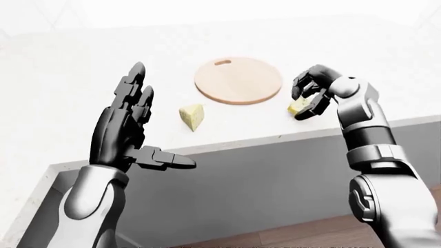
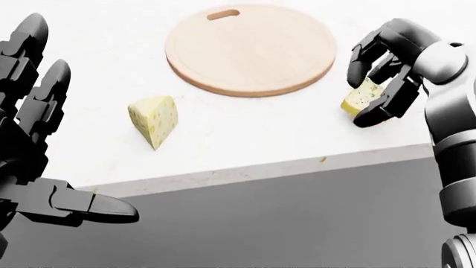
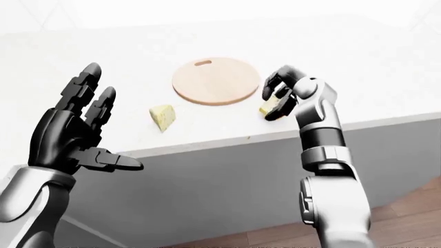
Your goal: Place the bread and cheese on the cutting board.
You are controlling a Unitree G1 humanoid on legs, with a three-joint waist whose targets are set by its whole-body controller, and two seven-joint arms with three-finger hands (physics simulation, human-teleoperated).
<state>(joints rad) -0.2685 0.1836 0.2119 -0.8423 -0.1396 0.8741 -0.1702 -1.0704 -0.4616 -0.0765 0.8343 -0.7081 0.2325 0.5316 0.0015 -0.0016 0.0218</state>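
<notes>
On the white surface (image 2: pixel 245 131) a round wooden cutting board (image 2: pixel 251 47) lies near the top of the head view, its handle slot toward the top edge and nothing resting on it. Just below and to the right of the board sits the speckled yellow piece with a crust edge (image 2: pixel 361 98), which I take to be the bread, and the right robot hand (image 2: pixel 381 78) is curled right over it: two dark fingers (image 2: pixel 366 53) arch down above the piece on its upper left side, while the thumb stands against its lower right side, so the piece sits between them. The digits bracket the bread closely and appear to touch it, but whether they have clamped onto it cannot be told from these views; the piece looks to be resting on the surface near its edge. The cheese wedge (image 2: pixel 154 119), pale yellow and pointed toward the bottom of the view, lies below and to the left of the board, well apart from both hands. The left robot hand (image 1: pixel 131 129) is raised off to the left, clear of the surface, released and empty, its fingers extended upward and its thumb jutting out sideways to the right. A grey panel falls away beneath the surface edge, with a strip of wooden floor (image 3: pixel 399 217) visible in the right-eye view.
</notes>
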